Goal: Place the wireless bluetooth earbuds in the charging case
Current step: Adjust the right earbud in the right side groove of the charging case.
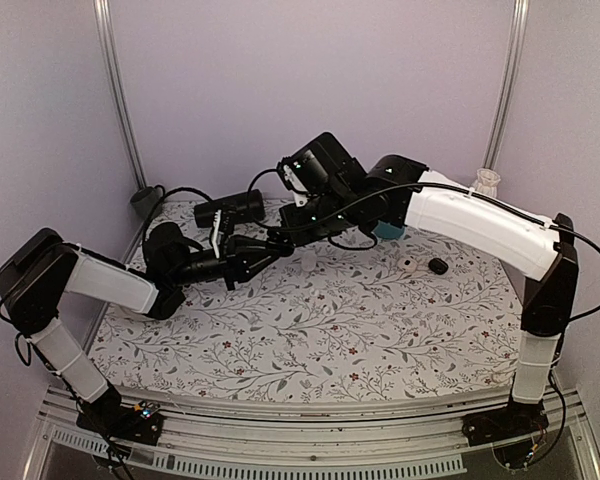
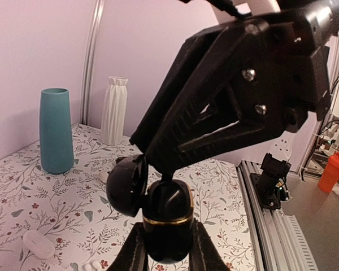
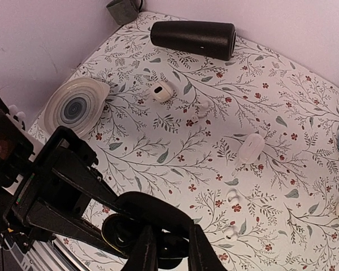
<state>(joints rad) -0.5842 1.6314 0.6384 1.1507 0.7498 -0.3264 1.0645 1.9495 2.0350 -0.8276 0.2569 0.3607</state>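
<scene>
A: What has the left gripper got?

B: Its 2 fingers are clamped on the flanks of the charging case. The case is held upright in the air above the floral table, with 1 gold band round it and its lid swung open to the side.

A: And the right gripper?

B: It reaches down from above, tips at the case's open mouth. The 2 fingers stand close, with a narrow gap between them. Something dark sits under them in the case. Whether it is one of the black earbuds, or whether the fingers grip it, I cannot tell.

A: On the table beyond?

B: 1 closed white oval case with 2 loose white earbuds near it. Farther off are 1 open white case, 1 more white earbud just beside it, and 1 ribbed round dish. 1 black cylinder lies on its side by the back wall.

A: Vases?

B: 2, both upright: 1 teal vase and 1 white fluted vase behind it. 1 small black rounded object lies well apart from both grippers.
</scene>
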